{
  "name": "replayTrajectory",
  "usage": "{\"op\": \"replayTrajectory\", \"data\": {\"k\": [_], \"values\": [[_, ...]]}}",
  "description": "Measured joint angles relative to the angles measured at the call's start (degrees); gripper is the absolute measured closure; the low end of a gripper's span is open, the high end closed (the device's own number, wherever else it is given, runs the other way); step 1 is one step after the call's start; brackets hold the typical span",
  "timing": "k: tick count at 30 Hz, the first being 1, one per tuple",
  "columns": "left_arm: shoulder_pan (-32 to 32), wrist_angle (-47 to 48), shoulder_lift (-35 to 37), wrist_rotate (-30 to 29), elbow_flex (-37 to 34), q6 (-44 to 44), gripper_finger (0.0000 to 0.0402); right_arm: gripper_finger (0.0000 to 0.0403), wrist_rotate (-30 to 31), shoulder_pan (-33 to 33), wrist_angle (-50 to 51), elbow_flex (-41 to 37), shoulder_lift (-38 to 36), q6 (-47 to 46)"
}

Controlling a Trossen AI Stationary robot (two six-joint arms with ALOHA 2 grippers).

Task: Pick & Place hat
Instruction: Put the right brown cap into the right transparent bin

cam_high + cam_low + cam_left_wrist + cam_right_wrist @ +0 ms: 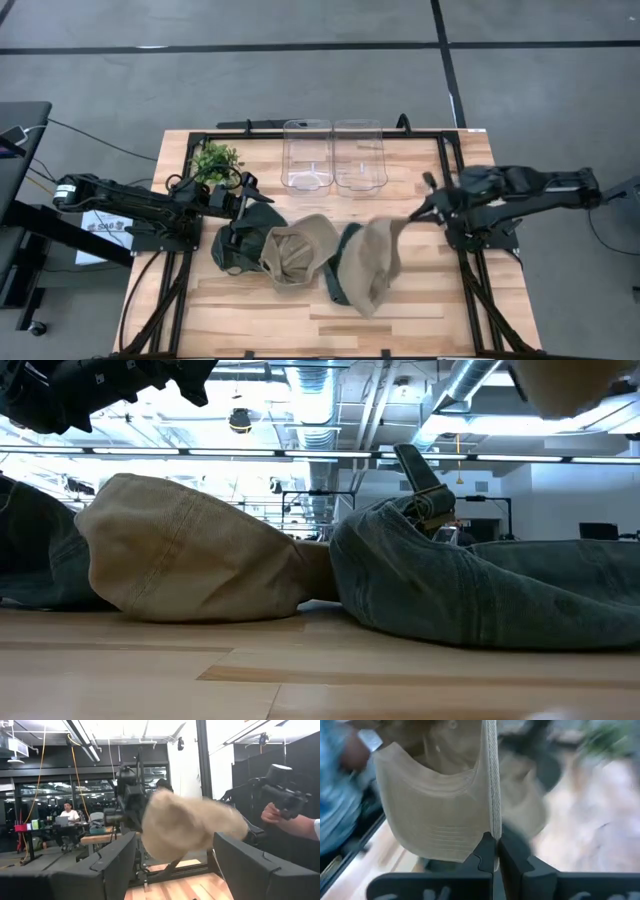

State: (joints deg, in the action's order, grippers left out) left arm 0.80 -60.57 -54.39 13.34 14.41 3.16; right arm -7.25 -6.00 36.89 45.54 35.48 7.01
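Observation:
My right gripper [418,213] is shut on a tan hat [376,262] and holds it above the table's middle right. The hat also shows in the right wrist view [435,815] and at the top of the low view [570,385]. Under it lies a dark green hat [343,272], resting on the wood in the low view [480,595]. Another tan hat [298,250] and a dark green hat [238,240] lie to its left. My left gripper [243,197] is open and empty above the left green hat. My right gripper pinches the tan hat's stitched brim edge [493,822] between its two fingers. The fingers come about level from the table's right side. The hat hangs below and beyond the fingers, clear of the table.
Two clear plastic bins [307,155] [359,155] stand side by side at the far middle. A small green plant [215,160] stands at the far left. A person's hand [287,817] with a controller shows beyond the table in the left wrist view.

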Motion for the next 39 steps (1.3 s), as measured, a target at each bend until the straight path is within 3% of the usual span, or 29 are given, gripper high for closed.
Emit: {"op": "replayTrajectory", "data": {"k": [9, 18, 21, 27, 32, 39], "values": [[0.0, -2.4, 0.0, 0.0, 0.0, 0.0, 0.0137, 0.0399, 21.1, 2.4, -9.9, 0.0, -1.5, -6.9], [0.0, -2.4, 0.0, 0.0, 0.0, 0.0, 0.0137, 0.0400, 34.1, 12.6, -23.0, -8.7, -4.3, -14.4], [0.0, -2.4, 0.0, 0.0, 0.0, 0.0, 0.0137, 0.0400, 31.0, 17.9, -31.6, -14.7, -6.9, -20.0], [0.0, -2.3, 0.0, 0.0, 0.0, 0.0, 0.0137, 0.0401, 12.2, 24.7, -44.5, -22.9, -9.4, -29.3], [0.0, -2.3, 0.0, 0.0, 0.0, 5.6, 0.0137, 0.0401, 11.1, 25.2, -48.4, -28.6, -9.4, -30.9], [0.0, -2.4, -1.7, 0.0, -0.1, 8.8, 0.0137, 0.0402, 5.8, 24.2, -63.6, -39.5, -9.3, -36.8]]}}
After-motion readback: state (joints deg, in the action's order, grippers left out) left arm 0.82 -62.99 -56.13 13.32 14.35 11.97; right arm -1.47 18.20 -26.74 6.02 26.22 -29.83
